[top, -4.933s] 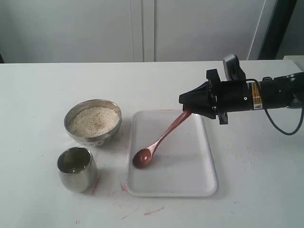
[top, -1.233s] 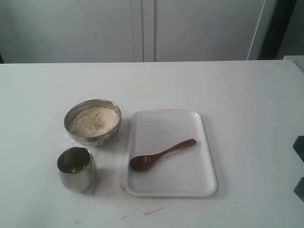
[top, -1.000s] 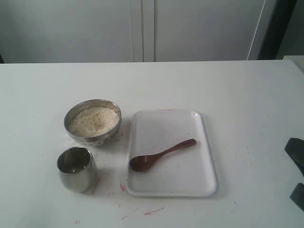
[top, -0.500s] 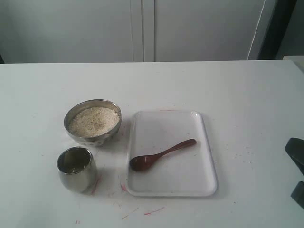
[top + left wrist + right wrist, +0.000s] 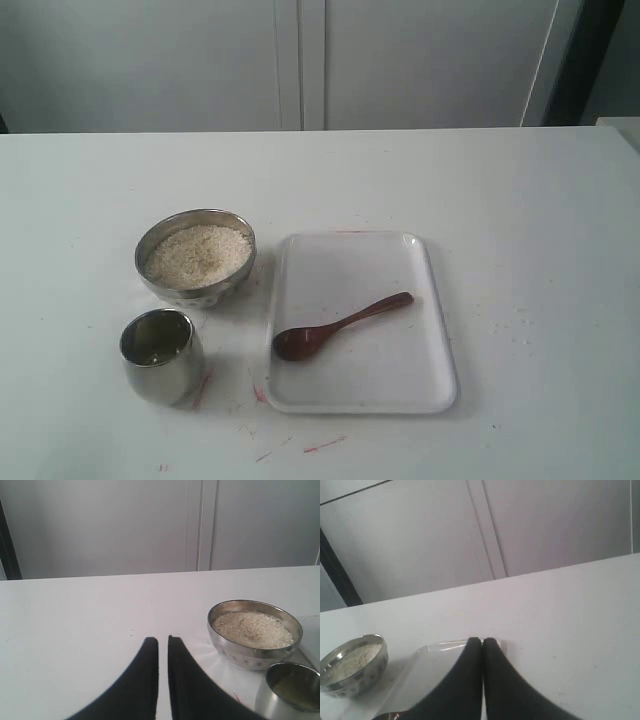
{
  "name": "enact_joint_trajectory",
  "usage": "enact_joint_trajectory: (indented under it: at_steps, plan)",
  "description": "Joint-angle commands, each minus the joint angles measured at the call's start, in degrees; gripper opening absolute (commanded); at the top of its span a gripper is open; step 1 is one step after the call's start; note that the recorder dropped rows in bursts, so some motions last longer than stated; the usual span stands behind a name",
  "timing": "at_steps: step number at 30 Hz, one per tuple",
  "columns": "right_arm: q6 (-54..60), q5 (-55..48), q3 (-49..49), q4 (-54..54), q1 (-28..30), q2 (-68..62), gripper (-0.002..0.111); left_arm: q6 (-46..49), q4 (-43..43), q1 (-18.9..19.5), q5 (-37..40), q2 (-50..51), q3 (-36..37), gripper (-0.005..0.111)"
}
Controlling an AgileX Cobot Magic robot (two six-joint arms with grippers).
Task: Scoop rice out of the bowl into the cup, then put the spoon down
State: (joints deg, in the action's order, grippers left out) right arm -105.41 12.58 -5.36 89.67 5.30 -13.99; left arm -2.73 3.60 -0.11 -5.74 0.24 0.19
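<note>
Exterior view: spoon (image 5: 340,326) lies flat on tray (image 5: 400,380), scoop end toward cup (image 5: 160,372).
Spoon: slim, dark reddish-brown wood; oval scoop, thin handle.
Tray: white, smooth, rounded rectangle, on white counter (image 5: 500,200).
Bowl (image 5: 200,295): shiny round steel, just beside tray; holds off-white rice (image 5: 198,254) grains.
Cup: small steel tumbler, near bowl.
Left pincer (image 5: 159,640): dark fingers drawn to a slit, empty.
Right pincer (image 5: 482,640): closed, empty.

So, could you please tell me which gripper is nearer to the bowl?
Left, probably. The left gripper has the bowl close beside it; the right gripper sees it farther off, across the tray.
</note>
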Motion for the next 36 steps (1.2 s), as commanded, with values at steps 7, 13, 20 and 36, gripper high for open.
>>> enact_joint_trajectory:
  at_steps: [7,13,20,36]
  plan:
    - [-0.1,-3.1,4.6,0.1,-0.2,12.2,0.000,-0.1,0.2,-0.1,-0.3,-0.2,-0.2,0.014]
    - [-0.1,-4.6,5.4,0.1,-0.2,14.0,0.000,-0.1,0.2,-0.1,-0.3,-0.2,-0.2,0.014]
    - [0.3,-8.6,5.4,1.6,-0.2,14.0,0.000,-0.1,0.2,-0.1,-0.3,-0.2,-0.2,0.014]
    - [6.1,-12.6,5.4,-7.7,-0.2,14.0,0.000,-0.1,0.2,-0.1,-0.3,-0.2,-0.2,0.014]
